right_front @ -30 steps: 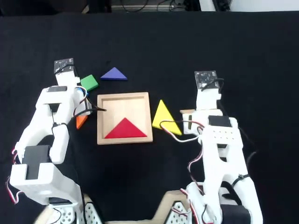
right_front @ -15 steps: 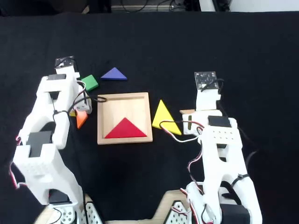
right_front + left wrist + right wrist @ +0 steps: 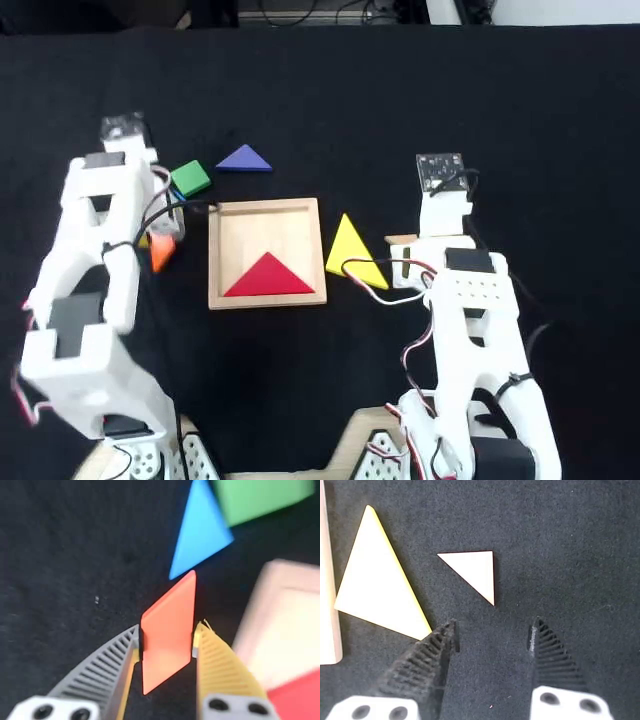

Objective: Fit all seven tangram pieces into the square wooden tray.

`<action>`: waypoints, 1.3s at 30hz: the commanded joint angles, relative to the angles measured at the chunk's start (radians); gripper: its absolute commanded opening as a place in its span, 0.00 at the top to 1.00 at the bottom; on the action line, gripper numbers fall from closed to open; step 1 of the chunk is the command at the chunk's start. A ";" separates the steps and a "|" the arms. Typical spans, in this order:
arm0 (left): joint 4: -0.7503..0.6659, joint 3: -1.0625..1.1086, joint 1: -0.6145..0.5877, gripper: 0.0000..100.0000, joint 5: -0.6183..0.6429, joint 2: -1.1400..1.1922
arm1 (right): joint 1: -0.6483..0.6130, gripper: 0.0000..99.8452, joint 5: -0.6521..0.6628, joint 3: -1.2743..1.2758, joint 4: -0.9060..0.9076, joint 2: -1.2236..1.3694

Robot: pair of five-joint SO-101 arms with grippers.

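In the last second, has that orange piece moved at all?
Yes. The orange piece, gripped by the left gripper, has shifted slightly left in the high view, away from the wooden tray.

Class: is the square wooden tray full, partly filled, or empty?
Partly filled. Only the red triangle lies inside the tray; the yellow triangle, green square and purple triangle lie outside it.

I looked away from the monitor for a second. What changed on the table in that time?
The left gripper, shut on the orange piece, drew away from the side of the wooden tray, and the piece shifted slightly outward with it. The right gripper, the red triangle in the tray, the yellow triangle, the green square and the dark blue triangle stayed put.
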 commanded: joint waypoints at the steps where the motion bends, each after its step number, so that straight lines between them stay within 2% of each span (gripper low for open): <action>1: 0.044 0.013 0.054 0.83 0.012 -0.253 | -0.014 0.77 0.005 -0.002 -0.015 -0.028; 12: 0.029 0.176 0.101 0.83 0.012 -0.325 | -0.014 0.77 0.005 -0.001 -0.015 -0.028; 22: 0.081 0.188 0.265 0.83 0.074 -0.528 | -0.008 0.77 0.005 -0.001 -0.015 -0.028; 25: 0.098 0.219 0.219 0.83 0.066 -0.532 | -0.008 0.77 0.005 -0.001 -0.015 -0.028; 28: 0.084 0.274 0.099 0.83 -0.020 -0.482 | -0.008 0.77 0.005 -0.001 -0.015 -0.028; 32: -0.049 0.335 -0.048 0.83 -0.147 -0.376 | -0.014 0.77 0.005 -0.001 -0.015 -0.028; 36: -0.140 0.340 -0.064 0.83 -0.296 -0.284 | -0.014 0.77 0.005 -0.001 -0.015 -0.028; 39: -0.157 0.311 -0.070 0.82 -0.342 -0.229 | -0.009 0.77 0.005 0.008 -0.023 -0.028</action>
